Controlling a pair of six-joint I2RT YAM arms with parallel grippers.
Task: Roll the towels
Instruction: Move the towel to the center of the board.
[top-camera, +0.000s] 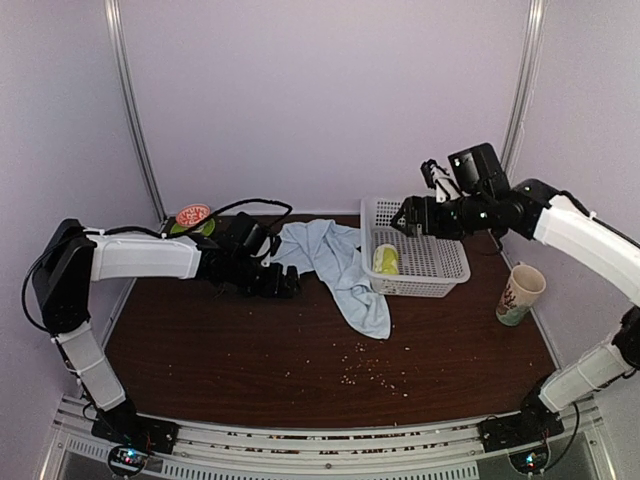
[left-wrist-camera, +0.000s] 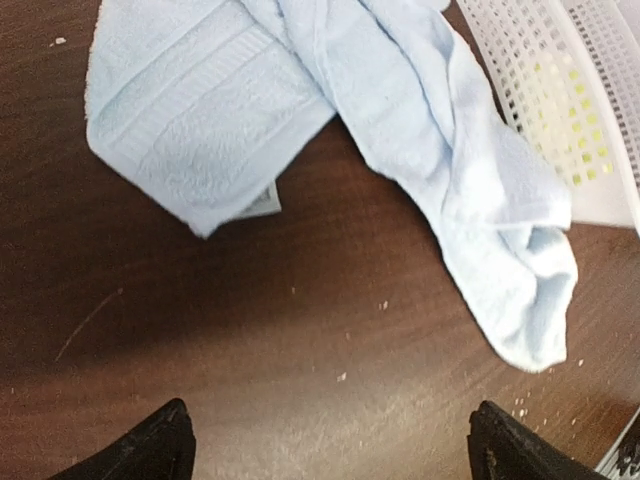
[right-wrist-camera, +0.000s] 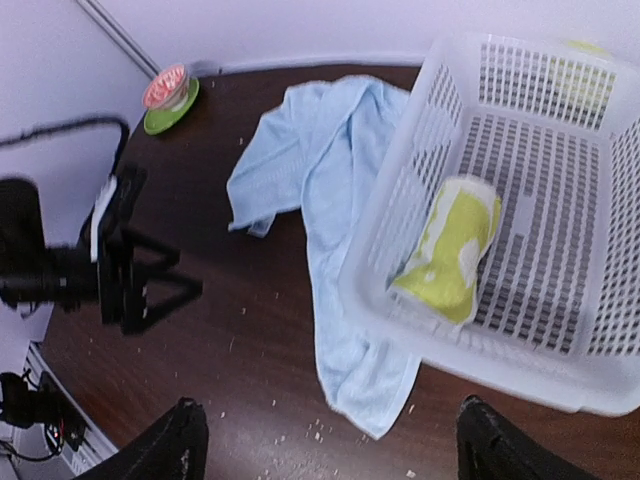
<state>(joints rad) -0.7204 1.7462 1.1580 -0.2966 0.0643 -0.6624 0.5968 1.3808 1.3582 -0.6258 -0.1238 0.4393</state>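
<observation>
The light-blue towel (top-camera: 338, 268) lies crumpled and unrolled on the brown table, its edge against the white basket (top-camera: 440, 287); it also shows in the left wrist view (left-wrist-camera: 300, 100) and the right wrist view (right-wrist-camera: 310, 180). The yellow-green patterned towel (top-camera: 386, 260) lies rolled up inside the basket, seen also in the right wrist view (right-wrist-camera: 450, 250). My left gripper (top-camera: 290, 285) is open and empty, low over the table just left of the blue towel (left-wrist-camera: 330, 455). My right gripper (top-camera: 405, 222) is open and empty, raised by the basket's near left side.
A paper cup (top-camera: 520, 293) stands right of the basket. A green dish with a red top (top-camera: 193, 217) sits at the back left, by a black cable. Crumbs (top-camera: 375, 365) are scattered on the table's front middle. White walls close off the back and sides.
</observation>
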